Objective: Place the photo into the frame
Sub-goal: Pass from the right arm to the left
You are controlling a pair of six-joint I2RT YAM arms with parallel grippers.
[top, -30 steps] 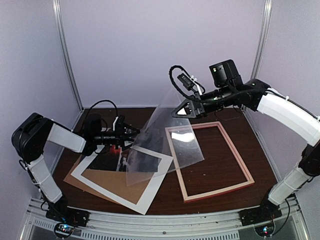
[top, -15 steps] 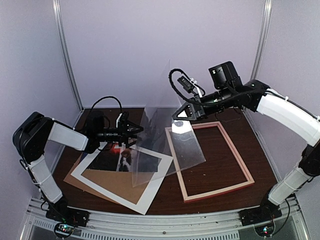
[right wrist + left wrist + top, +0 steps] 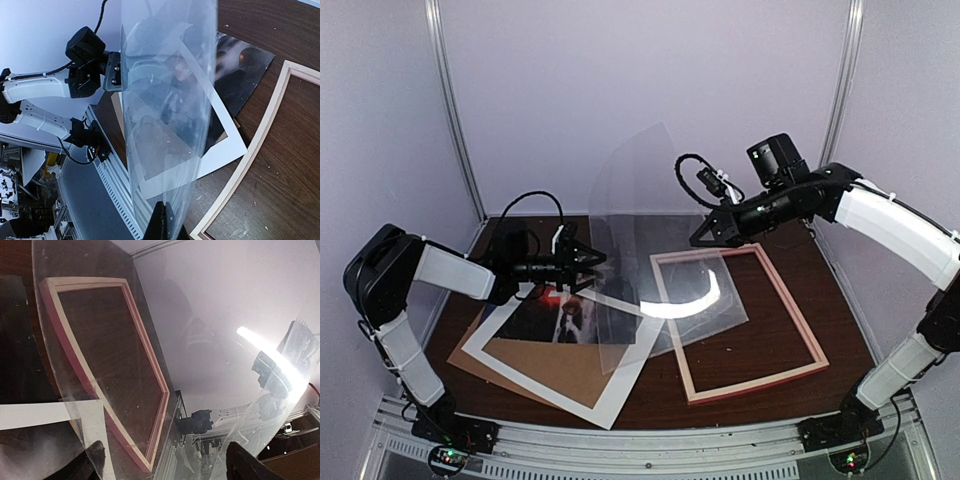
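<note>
Since 1 s ago the clear sheet (image 3: 640, 230) stands taller and more bowed, w/ a bright glare band low on it, and the R claw (image 3: 698, 240) sits a bit further right. R claw is pressed together, pinching the sheet's edge; in the R wrist view its tips (image 3: 162, 220) clamp the bottom of the curved pane (image 3: 170, 100). The frame (image 3: 760, 383) lies flat on the table (image 3: 840, 300) directly below and in front of the R claw, back side up, nothing inside it. L claw (image 3: 595, 265) is spread. The sheet is just ahead of its tips and fills the L wrist view (image 3: 200, 340), but I can't tell if they touch. The photo (image 3: 545, 320) lies flat just below the L claw, under the white mat (image 3: 625, 372) and partly on the brown cardboard (image 3: 555, 368), well apart from the R claw.
</note>
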